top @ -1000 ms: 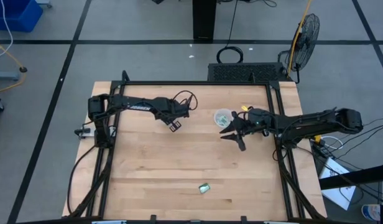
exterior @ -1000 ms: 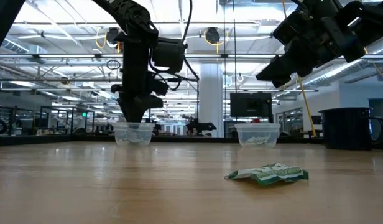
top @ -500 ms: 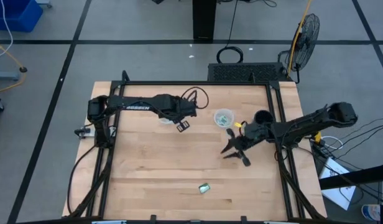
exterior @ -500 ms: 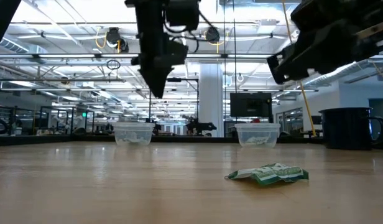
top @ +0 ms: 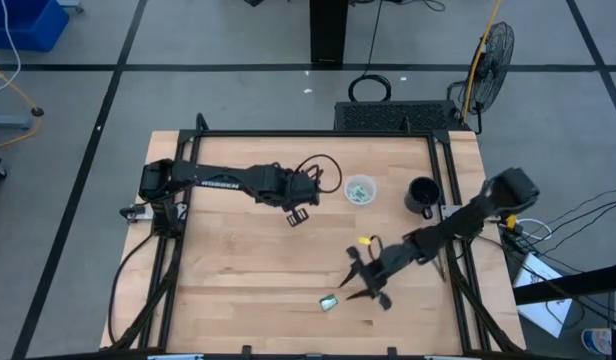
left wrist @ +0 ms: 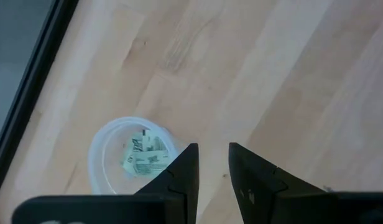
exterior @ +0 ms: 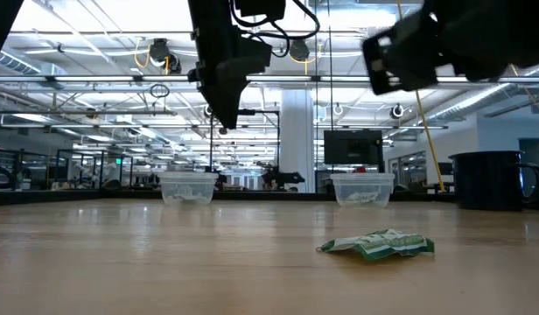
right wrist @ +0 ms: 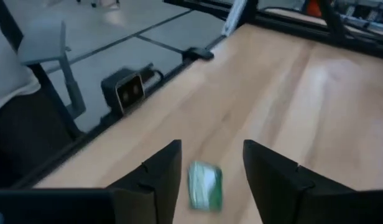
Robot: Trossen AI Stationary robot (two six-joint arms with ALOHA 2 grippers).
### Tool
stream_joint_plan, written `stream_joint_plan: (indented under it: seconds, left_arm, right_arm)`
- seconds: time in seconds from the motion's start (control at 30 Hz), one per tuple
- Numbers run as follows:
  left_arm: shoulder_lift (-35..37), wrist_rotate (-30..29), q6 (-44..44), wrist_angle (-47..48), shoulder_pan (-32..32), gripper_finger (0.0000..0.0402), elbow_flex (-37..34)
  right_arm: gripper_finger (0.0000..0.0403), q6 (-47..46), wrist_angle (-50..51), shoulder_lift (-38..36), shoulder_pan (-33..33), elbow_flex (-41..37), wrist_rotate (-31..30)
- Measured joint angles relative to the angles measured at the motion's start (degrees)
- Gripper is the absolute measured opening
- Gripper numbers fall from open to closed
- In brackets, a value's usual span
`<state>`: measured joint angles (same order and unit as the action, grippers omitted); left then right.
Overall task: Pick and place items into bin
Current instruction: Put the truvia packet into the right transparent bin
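**High view: right arm over the last loose packet, left arm above the table's middle**

High view shows the wooden table (top: pixel 238 280) with one green and white packet (top: pixel 329 301) lying flat near its front edge, apart from everything else. The right gripper (top: pixel 364 284) hangs just beside and over it, its two fingers spread partway with nothing between them. In the right wrist view the same packet (right wrist: pixel 205 184) lies on the wood in the gap between the two dark fingers (right wrist: pixel 159 174), which do not touch it. In the low view the packet (exterior: pixel 380 244) rests crumpled on the tabletop, and the right arm's dark body fills the upper corner above it.

The left gripper (top: pixel 298 213) hovers over the middle of the table, well apart from the loose packet. In the left wrist view its fingers (left wrist: pixel 182 174) stand only narrowly parted, with bare wood showing in the slit and nothing held.

Two clear plastic cups serve as bins. One cup (top: pixel 360 189) stands at the back of the table, with pale green packets visible inside. The other cup (left wrist: pixel 132 163) shows in the left wrist view, holding green and white packets (left wrist: pixel 143 155); in the low view both cups (exterior: pixel 188 187) stand upright along the far edge. A black mug (top: pixel 422 195) stands near the table's right rail, beside the first cup.
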<state>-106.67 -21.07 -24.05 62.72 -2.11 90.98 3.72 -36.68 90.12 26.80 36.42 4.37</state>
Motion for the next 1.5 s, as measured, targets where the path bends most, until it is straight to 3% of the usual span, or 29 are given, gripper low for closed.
stream_joint_plan:
  seconds: [0.2, 0.33, 0.47, 1.07, 1.23, 1.5]
  left_arm:
    - [0.0, 0.0, -1.6, 0.0, 1.2, 0.0093, 0.0]
    - [0.0, 0.0, -2.0, 0.0, 2.3, 0.0093, 0.0]
    - [0.0, -0.2, -2.0, 0.0, 3.4, 0.0093, 0.0]
    - [0.0, -1.6, -1.9, 0.0, 4.8, 0.0093, 0.0]
    - [0.0, -1.6, -1.9, 0.0, 4.8, 0.0093, 0.0]
    - [0.0, -1.9, -2.1, 0.0, 4.8, 0.0093, 0.0]
  right_arm:
    - [0.0174, -5.2, 0.4, 10.3, -0.2, 8.2, -0.9]
    - [0.0166, -10.9, 2.0, 16.1, -0.6, 9.9, -7.4]
    - [0.0161, -13.0, 3.1, 19.7, -0.4, 10.0, -10.0]
    - [0.0139, -10.7, -0.1, 21.0, 1.1, 10.1, -8.5]
    - [0.0136, -10.5, 0.4, 21.0, 1.1, 10.1, -1.2]
    - [0.0128, -9.0, 8.4, 20.8, 1.1, 10.3, -5.0]
